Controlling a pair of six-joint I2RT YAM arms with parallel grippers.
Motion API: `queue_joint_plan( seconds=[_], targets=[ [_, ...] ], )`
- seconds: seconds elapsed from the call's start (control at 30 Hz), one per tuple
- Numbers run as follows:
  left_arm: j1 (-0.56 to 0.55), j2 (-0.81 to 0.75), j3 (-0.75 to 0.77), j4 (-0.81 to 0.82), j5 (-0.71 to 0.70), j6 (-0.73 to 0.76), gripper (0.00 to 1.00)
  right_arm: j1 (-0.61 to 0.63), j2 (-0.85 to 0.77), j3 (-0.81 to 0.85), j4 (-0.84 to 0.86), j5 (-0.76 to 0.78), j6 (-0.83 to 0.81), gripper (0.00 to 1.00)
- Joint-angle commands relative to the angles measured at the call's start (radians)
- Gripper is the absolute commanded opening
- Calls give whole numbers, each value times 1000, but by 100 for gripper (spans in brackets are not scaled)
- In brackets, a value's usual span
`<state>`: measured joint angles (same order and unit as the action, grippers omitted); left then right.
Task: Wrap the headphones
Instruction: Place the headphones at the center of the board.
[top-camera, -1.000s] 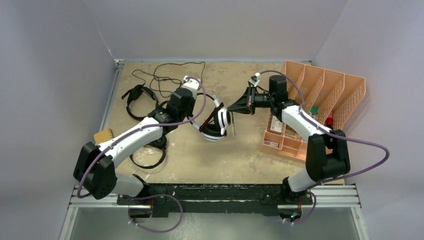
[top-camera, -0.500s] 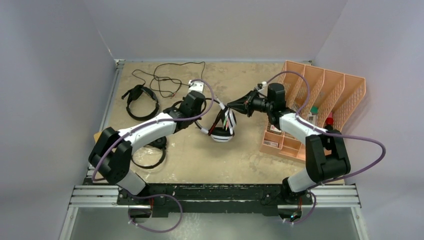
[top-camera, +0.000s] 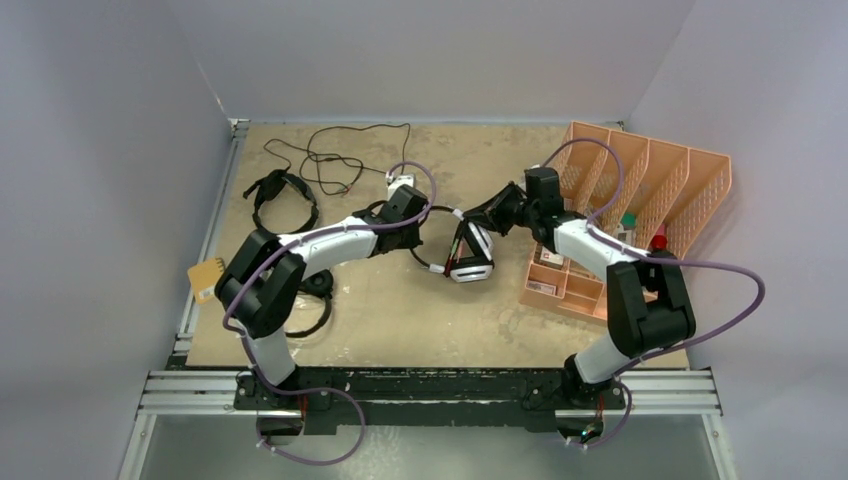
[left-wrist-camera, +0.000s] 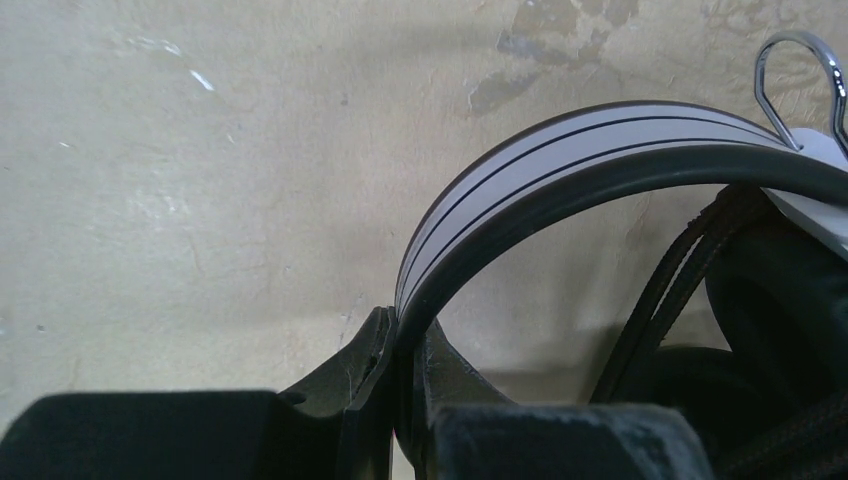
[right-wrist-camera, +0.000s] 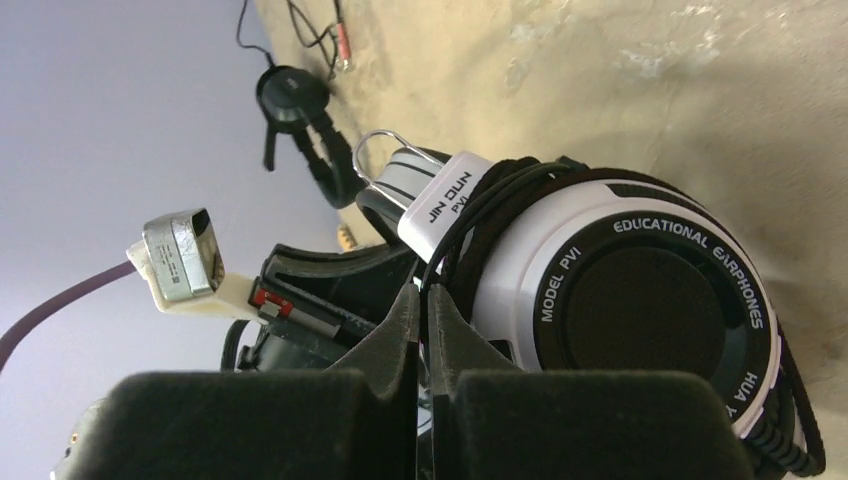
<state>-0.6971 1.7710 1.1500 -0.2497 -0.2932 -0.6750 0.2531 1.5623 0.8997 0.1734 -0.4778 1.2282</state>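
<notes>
- At the right gripper (right-wrist-camera: 425, 300): fingers pressed together, pinching what looks like the thin black cable (right-wrist-camera: 440, 258) right at the tips. On so fine a strand, could lose the hold under any tug and let the wound turns spring loose.
- Just ahead of those tips: white-and-black headphones (right-wrist-camera: 640, 320), ear cup facing the wrist, cable bundled beside the label tab (right-wrist-camera: 447, 197). Pulled too hard, could drag turns off over the cup rather than tighten them.
- At the left gripper (left-wrist-camera: 402, 338): closed edge-on over the headband (left-wrist-camera: 560, 150). Smooth, curved plastic there, so could pivot or slide between the fingers if hauled sideways from the far end.
- Between both grippers: cannot tell whether the set touches the table (top-camera: 400, 310) or hangs just above it. Opposed pulls could twist the band or drop everything.
- Near, on the right gripper's outer side: orange organiser (top-camera: 650, 170). Could get knocked by a wide wrist swing.
- Back under the left forearm: larger black headphones (top-camera: 320, 285). Could catch on a lowered elbow.
- Well beyond the left gripper: small black headphones (top-camera: 275, 192) and loose cable (top-camera: 335, 150), not yet wrapped. Could snag on a long sweep.
</notes>
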Motion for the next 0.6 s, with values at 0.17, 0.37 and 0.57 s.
queue_joint_plan(
  seconds=[0.17,0.37,0.57],
  targets=[
    [-4,-24,27,83,119,-34,26,11,24,51,-80,223,-134,0],
    [-4,-101,10,34,88,46,48,12,61,66,-87,243,-164,0],
    [-3,-206,32,-2,91,129,60,13,79,73,-78,239,-169,0]
  ],
)
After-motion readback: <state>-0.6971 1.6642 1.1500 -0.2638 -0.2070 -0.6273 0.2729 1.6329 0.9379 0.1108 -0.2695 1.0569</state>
